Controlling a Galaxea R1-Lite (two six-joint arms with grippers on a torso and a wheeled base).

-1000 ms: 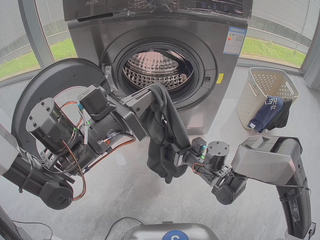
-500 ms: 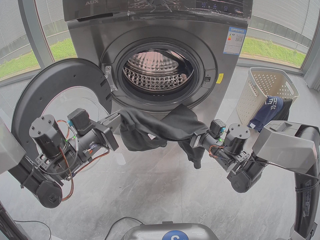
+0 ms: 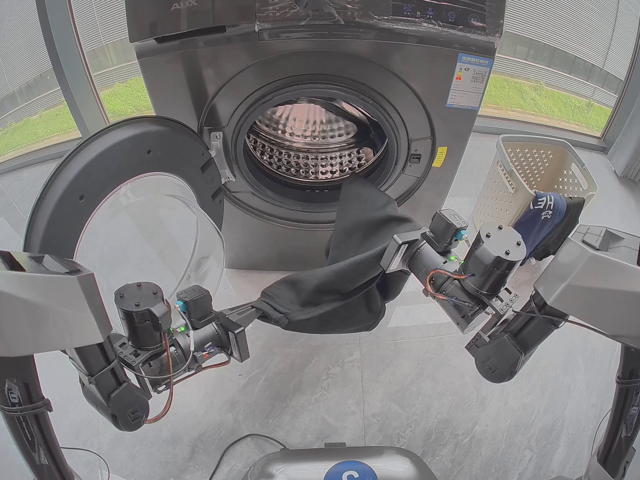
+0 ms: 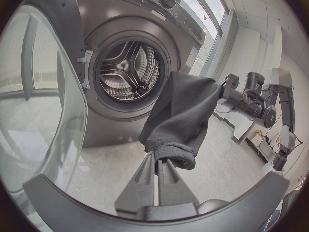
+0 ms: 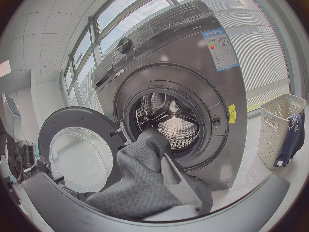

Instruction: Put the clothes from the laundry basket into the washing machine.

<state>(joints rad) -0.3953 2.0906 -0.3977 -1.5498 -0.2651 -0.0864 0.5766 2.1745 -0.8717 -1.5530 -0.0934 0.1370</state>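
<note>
before ribbed steel drum [image 3: 313,138]: limp knit garment [image 3: 333,288] in left gripper [image 3: 252,314]

Laundry area: washing machine [image 3: 307,68], laundry basket [image 3: 497,195]

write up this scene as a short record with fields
left pincer: shut on the black garment, lower end
right pincer: shut on its higher end
garment position: slung between them, before the washing machine
door: open, swung to the robot's left
laundry basket: right of machine, navy garment and dark garment draped over rim
</note>
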